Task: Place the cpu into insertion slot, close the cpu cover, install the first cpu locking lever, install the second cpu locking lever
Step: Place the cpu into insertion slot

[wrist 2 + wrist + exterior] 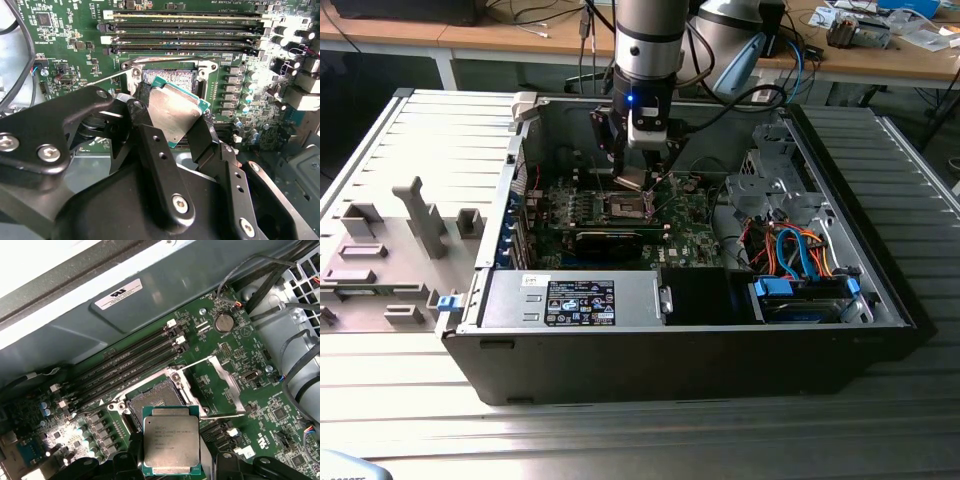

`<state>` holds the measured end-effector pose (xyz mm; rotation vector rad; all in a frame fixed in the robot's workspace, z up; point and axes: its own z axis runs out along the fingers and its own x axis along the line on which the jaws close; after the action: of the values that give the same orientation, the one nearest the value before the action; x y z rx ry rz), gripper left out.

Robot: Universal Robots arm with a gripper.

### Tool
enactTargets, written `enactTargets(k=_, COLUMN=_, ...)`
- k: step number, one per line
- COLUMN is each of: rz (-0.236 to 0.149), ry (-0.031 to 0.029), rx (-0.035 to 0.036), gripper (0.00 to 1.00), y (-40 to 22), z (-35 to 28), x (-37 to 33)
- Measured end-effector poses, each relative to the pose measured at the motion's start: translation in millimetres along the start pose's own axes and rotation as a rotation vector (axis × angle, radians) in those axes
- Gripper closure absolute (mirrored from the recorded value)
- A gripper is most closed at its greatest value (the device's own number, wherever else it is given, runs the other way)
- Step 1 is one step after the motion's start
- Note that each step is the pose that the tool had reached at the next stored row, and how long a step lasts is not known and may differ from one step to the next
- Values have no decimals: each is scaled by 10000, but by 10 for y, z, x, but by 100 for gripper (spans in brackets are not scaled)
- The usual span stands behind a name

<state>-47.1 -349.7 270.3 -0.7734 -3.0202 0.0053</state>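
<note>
Hovering inside the open computer case [670, 365], the gripper [174, 111] was closed on the cpu [171, 445], its two black fingers [150, 142] pinching opposite edges of the chip. The cpu showed a dull silver top with a green rim. In the second wrist view it sat tilted between the fingers rather than level with the board. It hung just above the insertion slot [156, 399], not seated, and overlapped one edge of the slot in both wrist views. The slot's contact field lay bare.

The cpu cover [227, 382] stood swung open beside the slot, on the side toward a coin cell [224, 322]. A thin wire lever [195, 363] reached from the slot's corner toward the cover. Four long memory slots [127, 367] ran along the side of the slot away from the gripper, on the green motherboard [260, 405].

In the exterior view the case lay on a ribbed metal table [620, 440], with a black expansion card [610, 240] just in front of the slot and blue and orange cables [800, 255] toward the exterior view's right.
</note>
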Motion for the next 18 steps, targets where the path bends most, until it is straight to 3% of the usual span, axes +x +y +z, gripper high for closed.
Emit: enactTargets(k=18, rz=218, ry=2, rx=-4, gripper=45, y=0, z=6, x=0)
